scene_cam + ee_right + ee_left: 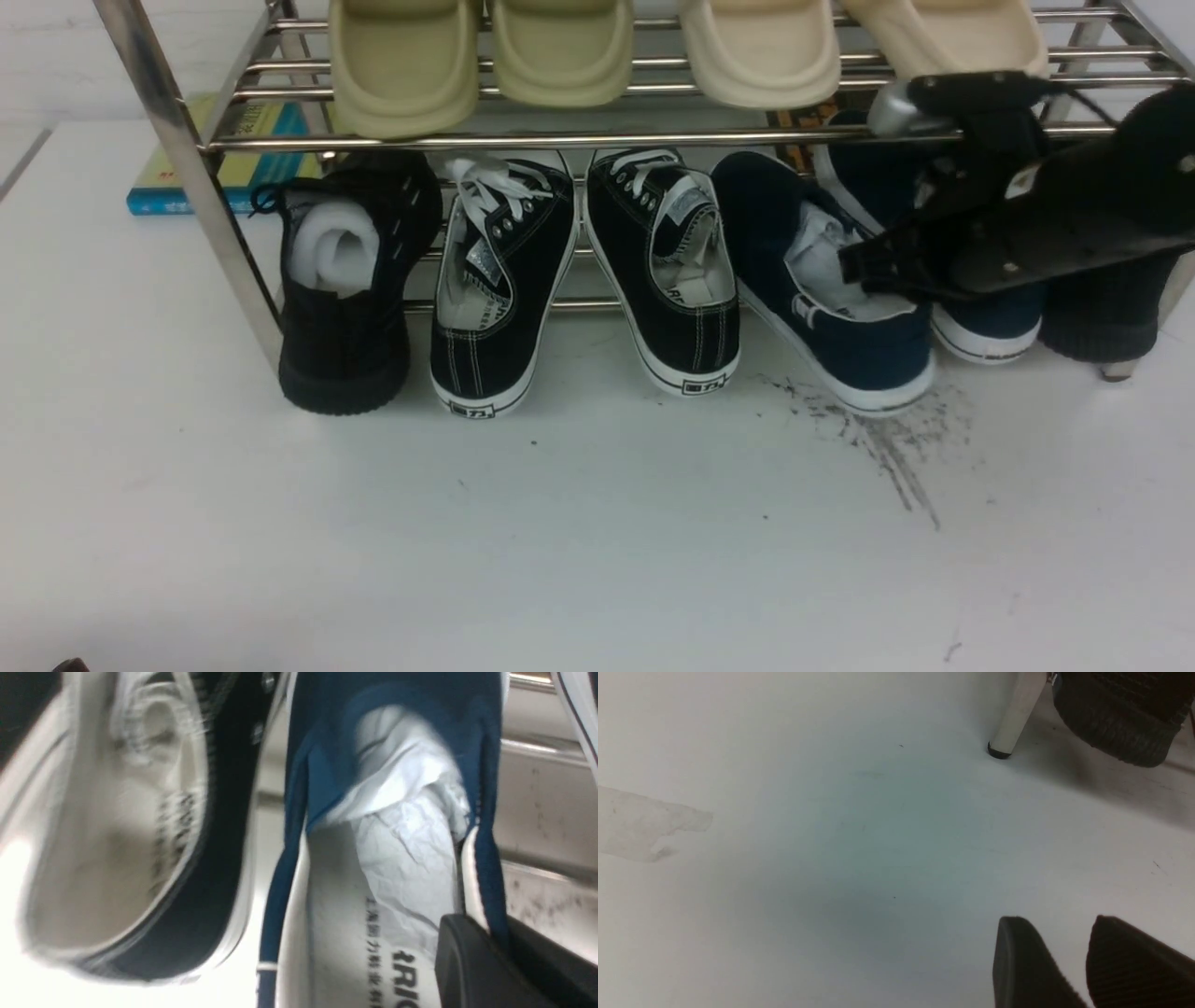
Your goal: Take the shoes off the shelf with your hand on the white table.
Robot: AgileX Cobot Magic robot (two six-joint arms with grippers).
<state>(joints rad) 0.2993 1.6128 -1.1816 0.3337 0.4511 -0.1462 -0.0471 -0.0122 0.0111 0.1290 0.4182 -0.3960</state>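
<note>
The pair of navy slip-on shoes stands on the lower tier of the chrome shelf, at the right. The nearer shoe is angled, its heel jutting out over the white table by the scuff streaks. The other shoe is partly hidden behind my right arm. My right gripper is shut on the nearer shoe's side wall. In the right wrist view, one finger is inside the shoe beside the paper stuffing, the other outside. My left gripper is open and empty over the bare table.
Two black lace-up sneakers and an all-black knit shoe stand left of the navy pair; another knit shoe is at the far right. Beige slippers fill the top tier. A blue book lies behind. A shelf leg shows in the left wrist view.
</note>
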